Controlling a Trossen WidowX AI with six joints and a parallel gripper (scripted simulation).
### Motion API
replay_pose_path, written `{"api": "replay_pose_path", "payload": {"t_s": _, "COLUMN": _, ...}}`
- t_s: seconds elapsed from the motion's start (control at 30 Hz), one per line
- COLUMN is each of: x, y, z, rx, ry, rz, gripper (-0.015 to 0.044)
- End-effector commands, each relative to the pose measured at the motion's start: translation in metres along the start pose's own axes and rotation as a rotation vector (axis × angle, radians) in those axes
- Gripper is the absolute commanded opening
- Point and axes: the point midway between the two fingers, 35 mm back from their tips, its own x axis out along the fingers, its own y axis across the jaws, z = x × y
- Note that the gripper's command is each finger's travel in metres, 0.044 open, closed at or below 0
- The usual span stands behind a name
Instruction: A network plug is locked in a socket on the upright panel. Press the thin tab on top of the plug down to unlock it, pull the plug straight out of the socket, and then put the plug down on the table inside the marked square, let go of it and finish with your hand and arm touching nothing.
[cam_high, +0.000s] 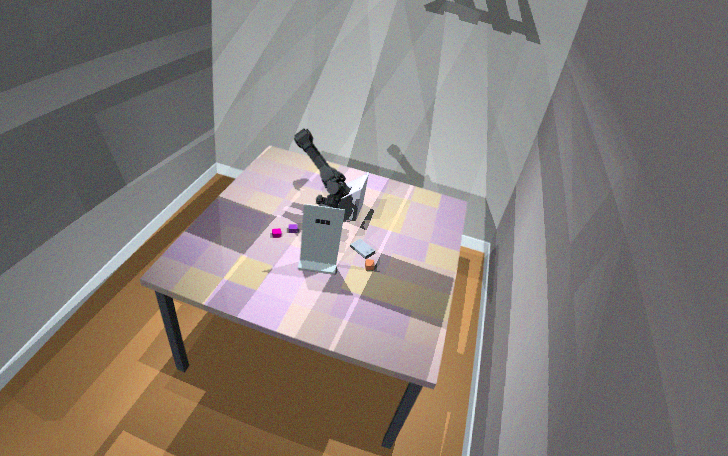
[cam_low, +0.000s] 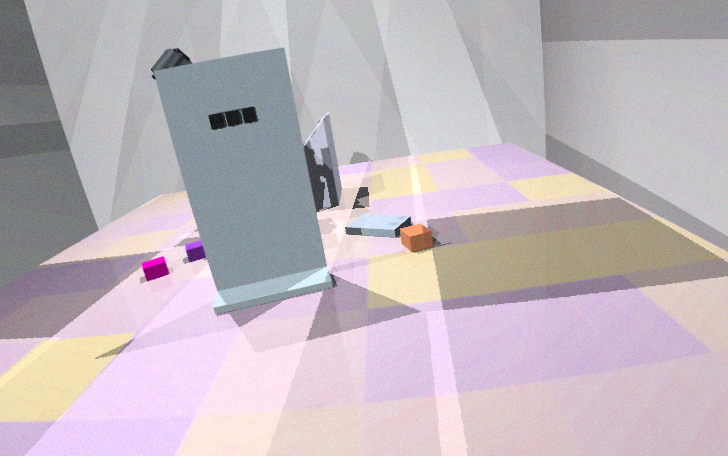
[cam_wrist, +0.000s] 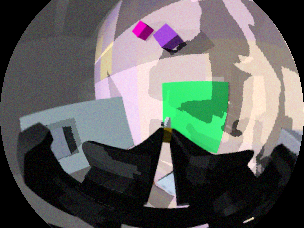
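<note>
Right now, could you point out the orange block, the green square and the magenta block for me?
Orange block (cam_high: 369, 264) (cam_low: 415, 238): top and exterior views, on its middle.
Green square (cam_wrist: 192, 92): wrist view, on its upper part.
Magenta block (cam_high: 276, 233) (cam_low: 155, 269) (cam_wrist: 143, 30): all three views, on its middle.

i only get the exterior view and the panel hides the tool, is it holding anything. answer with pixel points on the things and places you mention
Observer: Yes, the wrist view shows the tool (cam_wrist: 167, 132) shut on the plug (cam_wrist: 167, 134).
Operator: is the plug out of the socket
Observer: Yes, in the wrist view it is away from the socket (cam_wrist: 71, 139), which is off to the left on the panel (cam_high: 321, 241) (cam_low: 244, 187) (cam_wrist: 107, 117).
Operator: where's the marked square
Observer: It's the green square (cam_wrist: 192, 92) on the table, partly in shadow, just past the plug in the wrist view.
</note>
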Motion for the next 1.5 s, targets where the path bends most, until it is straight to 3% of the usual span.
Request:
{"api": "replay_pose_path", "payload": {"t_s": 0.0, "x": 0.003, "y": -0.003, "z": -0.001, "rx": -0.008, "ry": 0.005, "rz": -0.007, "gripper": 0.0000}}
{"api": "replay_pose_path", "payload": {"t_s": 1.47, "x": 0.025, "y": -0.018, "z": -0.003, "rx": -0.016, "ry": 0.006, "rz": -0.012, "gripper": 0.0000}}
